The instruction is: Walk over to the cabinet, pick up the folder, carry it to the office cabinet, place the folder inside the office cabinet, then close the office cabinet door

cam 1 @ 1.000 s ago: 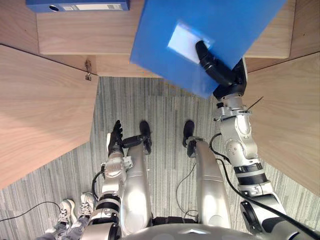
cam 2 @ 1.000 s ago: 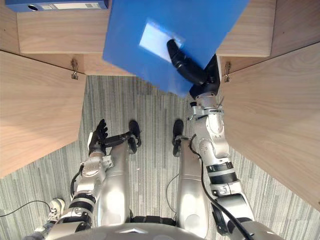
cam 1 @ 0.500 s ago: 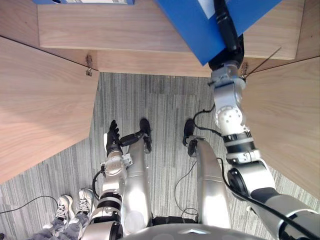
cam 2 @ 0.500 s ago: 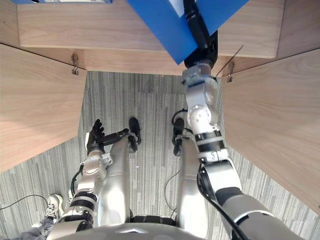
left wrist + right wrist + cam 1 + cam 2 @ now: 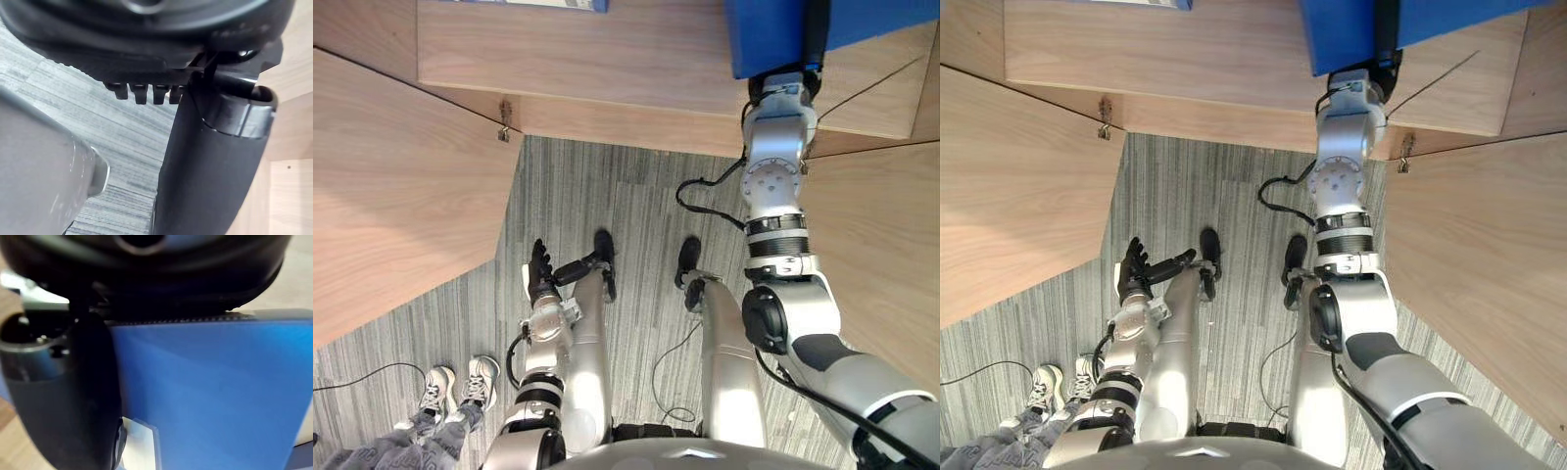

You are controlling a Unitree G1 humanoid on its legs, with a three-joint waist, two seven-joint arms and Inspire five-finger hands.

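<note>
A blue folder [image 5: 770, 37] with a white label [image 5: 139, 443] is held up at the top right, over the wooden shelf [image 5: 626, 59] of the open office cabinet. My right hand [image 5: 816, 37] is shut on the blue folder, its dark thumb [image 5: 73, 396] lying across the blue cover, and the right arm reaches straight out toward the cabinet. The folder's far part is cut off by the top edge of both eye views. My left hand [image 5: 539, 271] hangs open low beside the body, its thumb [image 5: 210, 171] above the grey carpet.
The cabinet's left door [image 5: 391, 206] and right door [image 5: 891, 255] stand swung open on either side of me. A second blue folder [image 5: 592, 5] lies at the back left of the shelf. A person's shoes [image 5: 460, 384] stand on the carpet at the lower left.
My right arm has stretched forward, carrying the folder farther over the cabinet shelf, so that most of it has left the views. The left hand stays put.
</note>
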